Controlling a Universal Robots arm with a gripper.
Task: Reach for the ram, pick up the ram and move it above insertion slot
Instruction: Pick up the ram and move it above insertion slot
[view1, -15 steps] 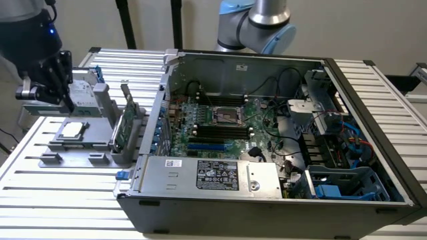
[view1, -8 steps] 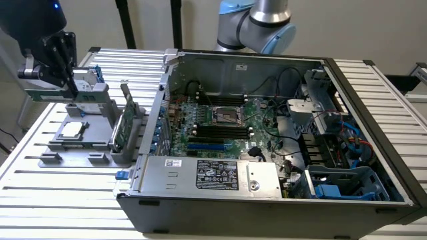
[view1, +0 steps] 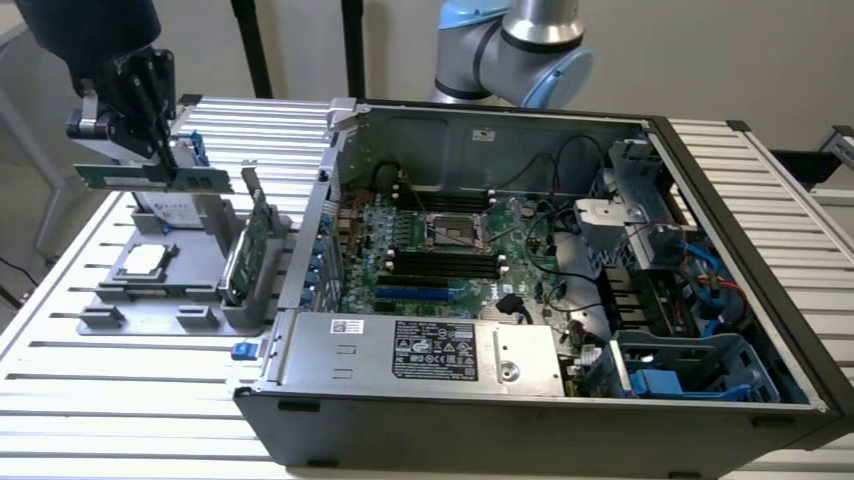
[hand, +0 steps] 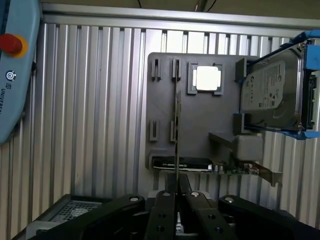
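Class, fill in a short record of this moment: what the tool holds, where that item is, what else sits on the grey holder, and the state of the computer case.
Tool: shut on the ram, gripping its upper edge
Ram position: lifted above the grey holder, toward the exterior view's left of the computer case
On holder: processor, hard drive, expansion card
Computer case: open, motherboard exposed
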